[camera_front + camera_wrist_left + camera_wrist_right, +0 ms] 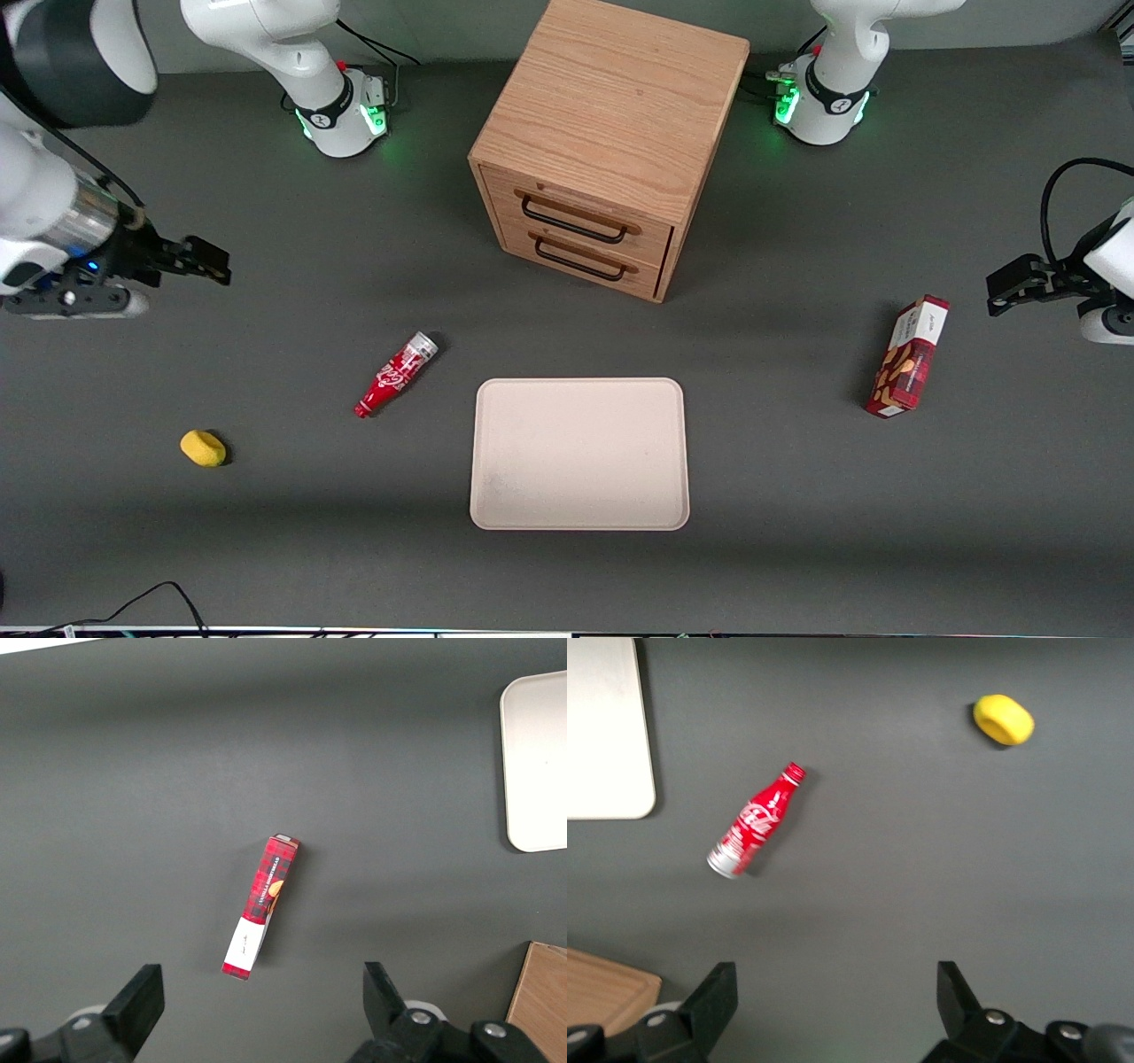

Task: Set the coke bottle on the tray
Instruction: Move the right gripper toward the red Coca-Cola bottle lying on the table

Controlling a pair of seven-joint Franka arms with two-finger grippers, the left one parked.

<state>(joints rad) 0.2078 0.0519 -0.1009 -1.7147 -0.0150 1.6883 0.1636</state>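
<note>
Lying beside tray (496, 394): coke bottle (396, 374); pincer (837, 1005) spread, aloft.

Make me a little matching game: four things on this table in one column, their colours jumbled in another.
1. coke bottle
2. tray
3. lemon-like lump
4. drawer cabinet

a. yellow
b. light wood
c. red
d. beige

Pairs: 1-c, 2-d, 3-a, 4-b. The pincer hangs open at the working arm's end of the table, holding nothing.
</note>
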